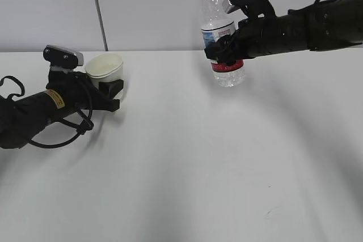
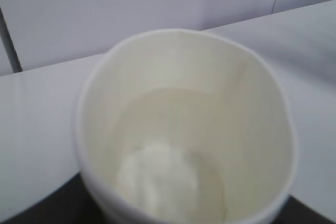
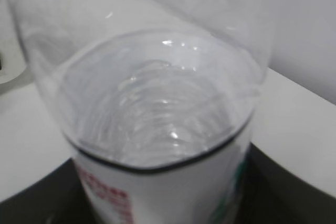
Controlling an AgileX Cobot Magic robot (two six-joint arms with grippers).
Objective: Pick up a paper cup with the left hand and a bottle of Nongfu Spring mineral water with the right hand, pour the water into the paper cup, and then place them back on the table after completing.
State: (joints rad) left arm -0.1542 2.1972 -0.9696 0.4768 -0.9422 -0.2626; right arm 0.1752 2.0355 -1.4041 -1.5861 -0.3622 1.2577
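Observation:
The white paper cup (image 1: pixel 105 67) stands at the left on the white table (image 1: pixel 187 162), between the jaws of my left gripper (image 1: pixel 110 92), which is not yet shut on it. In the left wrist view the cup (image 2: pixel 184 129) fills the frame, with pale liquid at its bottom. My right gripper (image 1: pixel 227 46) is shut on the clear mineral water bottle (image 1: pixel 218 29) at its label and holds it nearly upright in the air, well right of the cup. In the right wrist view the bottle (image 3: pixel 157 103) fills the frame, with water (image 3: pixel 152 114) inside it.
A pale wall with a dark vertical seam (image 1: pixel 97 9) stands behind the table. Loose black cables (image 1: pixel 62 134) hang by the left arm. A few faint marks (image 1: pixel 272 211) lie on the tabletop at the front right.

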